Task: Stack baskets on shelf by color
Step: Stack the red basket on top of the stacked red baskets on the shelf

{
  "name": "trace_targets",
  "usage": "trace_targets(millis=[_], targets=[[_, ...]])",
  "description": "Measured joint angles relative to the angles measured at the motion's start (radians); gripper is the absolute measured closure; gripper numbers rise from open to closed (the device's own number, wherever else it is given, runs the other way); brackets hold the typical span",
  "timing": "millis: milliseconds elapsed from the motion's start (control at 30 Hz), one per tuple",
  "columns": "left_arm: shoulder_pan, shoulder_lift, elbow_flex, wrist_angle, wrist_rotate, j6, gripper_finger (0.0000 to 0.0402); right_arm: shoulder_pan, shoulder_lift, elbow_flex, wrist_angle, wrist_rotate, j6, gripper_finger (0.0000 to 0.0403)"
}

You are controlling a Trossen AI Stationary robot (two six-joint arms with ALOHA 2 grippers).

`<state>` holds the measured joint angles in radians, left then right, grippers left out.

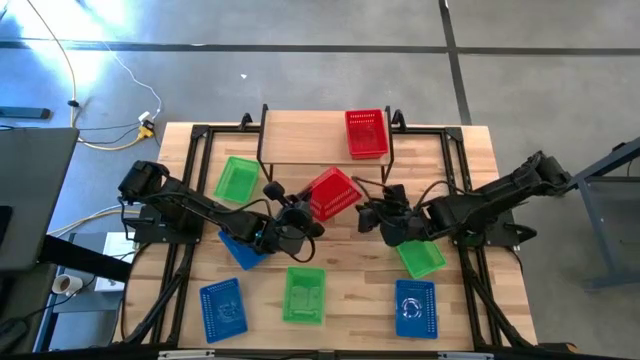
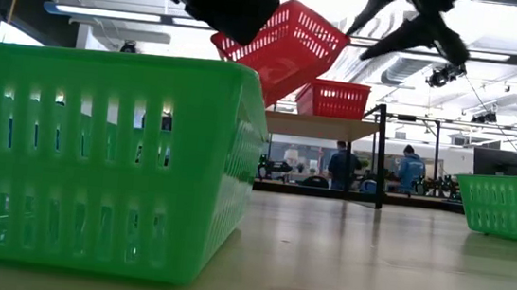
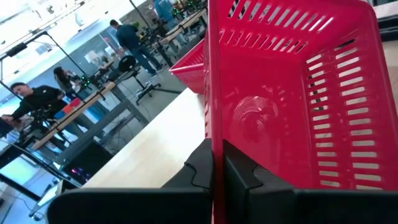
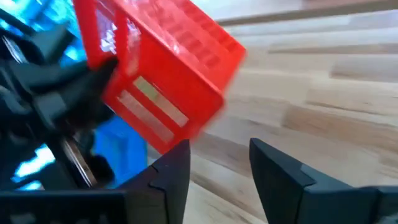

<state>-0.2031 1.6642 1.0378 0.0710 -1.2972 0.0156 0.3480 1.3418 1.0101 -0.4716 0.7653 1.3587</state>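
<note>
A red basket (image 1: 334, 192) hangs tilted above the table in front of the shelf (image 1: 310, 140), with my left gripper (image 1: 308, 207) shut on it. A second red basket (image 1: 366, 133) stands on the right end of the shelf's plank. Just to the right of the held basket, my right gripper (image 4: 219, 162) is open with nothing between its fingers. In the right wrist view the held basket (image 4: 168, 74) lies ahead of those fingers. Green baskets (image 1: 237, 180) (image 1: 304, 295) (image 1: 421, 257) and blue baskets (image 1: 222, 308) (image 1: 416, 307) rest on the table by their bottoms. My left gripper pinches one wall of the red basket (image 3: 214, 118), one finger (image 3: 199, 167) outside it and the other (image 3: 241, 171) inside the hollow. The fingers come about level from the table's left. The basket (image 2: 282, 47) is lifted clear and tilted.
A third blue basket (image 1: 240, 250) lies partly under my left arm. The shelf's black legs (image 1: 264, 160) stand close behind the held basket. People work at benches in the room beyond the table (image 2: 342, 163).
</note>
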Motion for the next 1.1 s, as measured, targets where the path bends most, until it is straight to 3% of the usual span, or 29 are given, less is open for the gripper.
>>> trace_targets(millis=[200, 767, 1100], targets=[[0.000, 0.000, 0.000, 0.004, -0.001, 0.000, 0.0401, -0.016, 0.000, -0.028, 0.178, 0.022, -0.076, 0.0242], [0.001, 0.001, 0.000, 0.065, 0.000, -0.012, 0.0401, -0.028, 0.142, -0.032, 0.263, 0.065, -0.043, 0.0261], [0.001, 0.001, 0.000, 0.086, 0.004, -0.019, 0.0401, -0.042, 0.164, -0.032, 0.325, 0.177, -0.032, 0.0262]])
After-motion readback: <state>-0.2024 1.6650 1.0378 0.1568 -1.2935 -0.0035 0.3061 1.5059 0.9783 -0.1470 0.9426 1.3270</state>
